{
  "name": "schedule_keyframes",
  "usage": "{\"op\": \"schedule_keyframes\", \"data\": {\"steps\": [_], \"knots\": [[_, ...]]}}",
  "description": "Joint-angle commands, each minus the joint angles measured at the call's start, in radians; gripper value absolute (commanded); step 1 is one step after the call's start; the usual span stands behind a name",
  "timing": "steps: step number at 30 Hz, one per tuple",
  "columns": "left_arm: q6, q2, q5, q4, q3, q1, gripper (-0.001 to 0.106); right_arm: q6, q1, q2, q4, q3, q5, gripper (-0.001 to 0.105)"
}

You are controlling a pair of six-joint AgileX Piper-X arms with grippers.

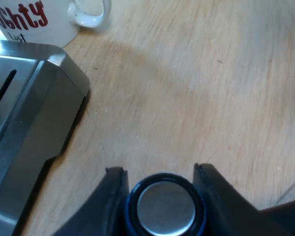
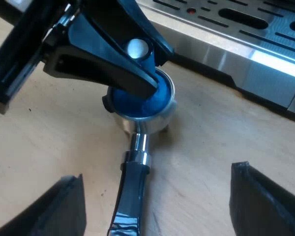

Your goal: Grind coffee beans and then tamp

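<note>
My left gripper (image 1: pixel 160 172) is shut on the blue tamper (image 1: pixel 166 209), whose round metal top shows between the fingers. In the right wrist view the same left gripper (image 2: pixel 152 73) holds the blue tamper (image 2: pixel 137 104) down inside the round basket of the metal holder (image 2: pixel 163 117), which rests on the wooden table. The holder's handle (image 2: pixel 132 196) runs from the basket toward my right gripper (image 2: pixel 157 173). That gripper is open, with one finger on each side of the handle and neither touching it.
The espresso machine's steel drip tray (image 2: pixel 246 44) with slotted grate stands close behind the holder, and its corner (image 1: pixel 34 108) is near the tamper. A white mug (image 1: pixel 54 19) with red lettering stands beyond the machine. Bare wooden table (image 1: pixel 211 98) surrounds the tamper.
</note>
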Motion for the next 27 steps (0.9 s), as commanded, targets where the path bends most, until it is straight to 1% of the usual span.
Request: {"op": "schedule_keyframes", "data": {"steps": [1, 11, 14, 20, 27], "knots": [[-0.001, 0.035, -0.017, 0.139, 0.068, -0.001, 0.01, -0.004, -0.003, -0.007, 0.002, 0.007, 0.007, 0.063], [-0.001, 0.035, -0.017, 0.113, 0.08, -0.001, 0.01, -0.004, -0.003, -0.005, 0.002, 0.007, 0.007, 0.063], [-0.001, 0.031, -0.007, 0.081, 0.08, -0.001, 0.01, -0.004, -0.003, -0.005, 0.002, 0.007, 0.007, 0.063], [-0.001, -0.022, -0.007, 0.017, 0.068, -0.001, 0.01, -0.004, -0.003, -0.005, 0.002, 0.007, 0.007, 0.063], [-0.001, -0.081, -0.007, -0.098, 0.068, -0.001, 0.01, -0.004, -0.003, -0.005, 0.002, 0.007, 0.007, 0.063]]}}
